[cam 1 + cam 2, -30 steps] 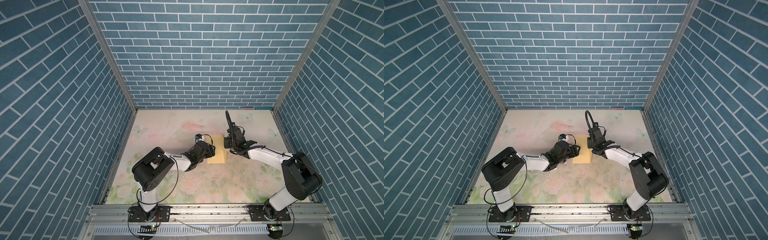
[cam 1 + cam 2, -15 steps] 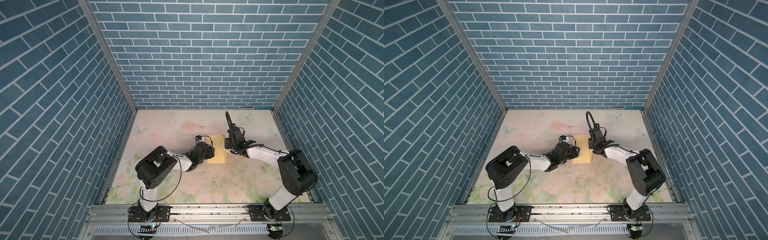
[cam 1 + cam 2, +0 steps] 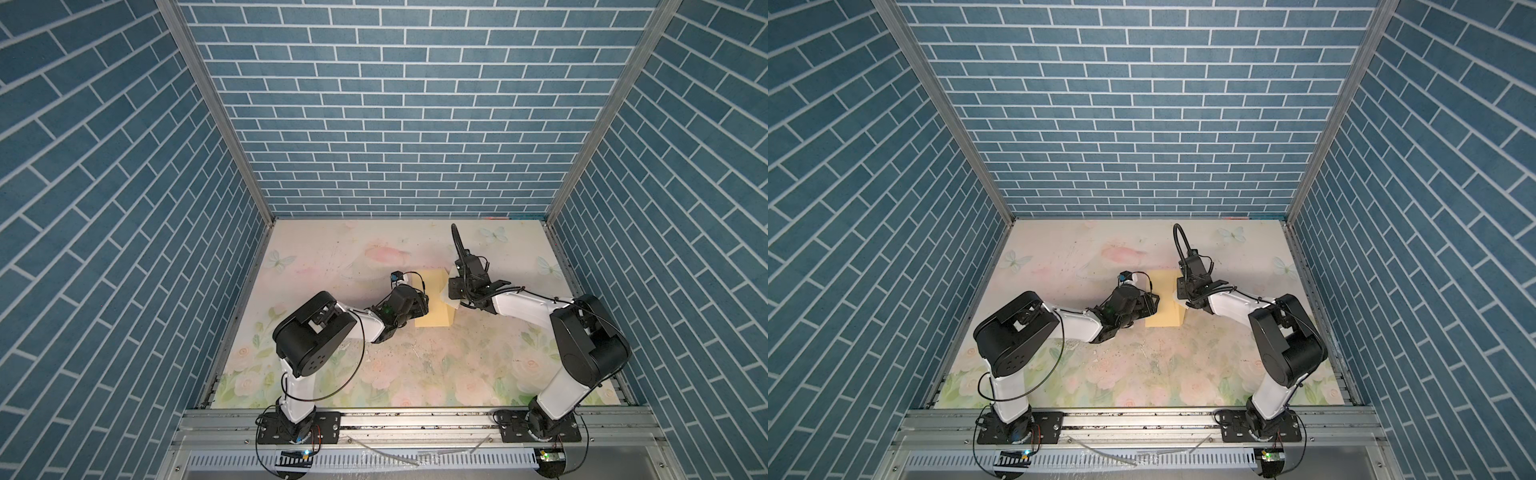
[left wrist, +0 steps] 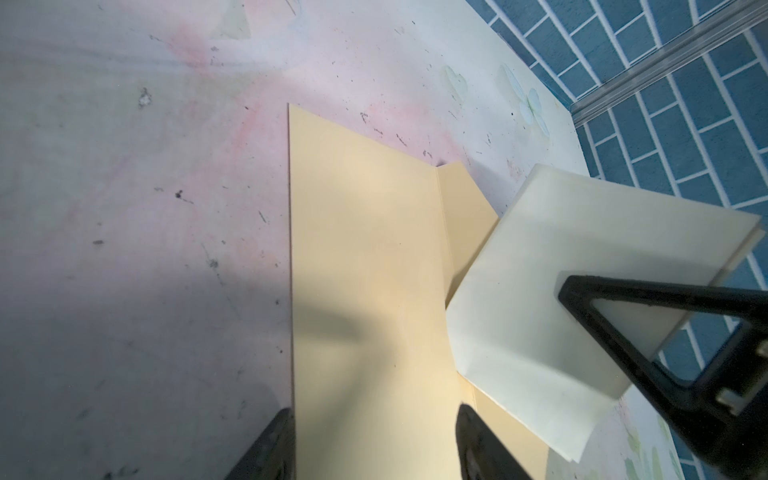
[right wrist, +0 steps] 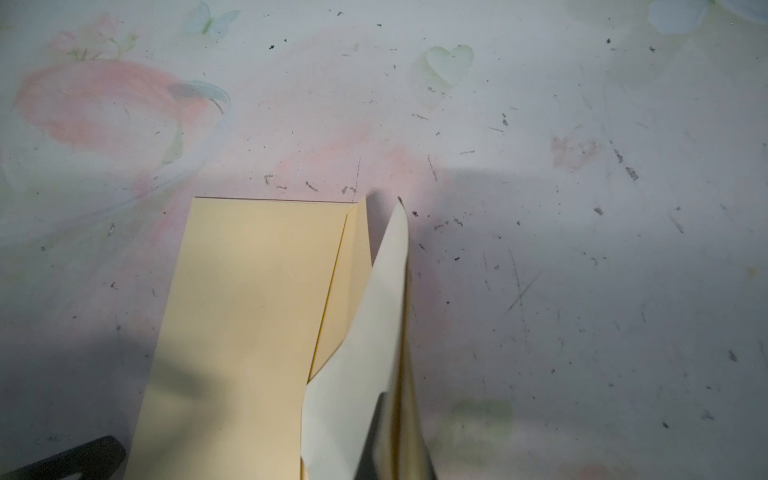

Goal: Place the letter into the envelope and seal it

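Mustard-yellow and cream on a floral table; we see its scuffs and black specks only in the wrist views.

Both arms reach low from the near rail to mid-table, forearms close to level, wrists converging from either side.

- The envelope lies flat at mid-table, long axis running away from the rail. In both top views it reads as a plain slab. The left wrist view adds the flap, folded open on the side towards the right arm.
- The letter is folded, with a plain pale face, and is held tilted above that flap side. One corner of it overlaps the flap. We cannot tell whether any edge has entered the pocket. In a top view only a pale sliver shows beside the wrist.
- The right gripper has its jaws pressed together on the letter, and one of its tips shows against the pale face.
- The left gripper has its fingers spread. One sits at the envelope's outer long edge and the other over the paper near the flap fold. Whether either is touching is unclear.
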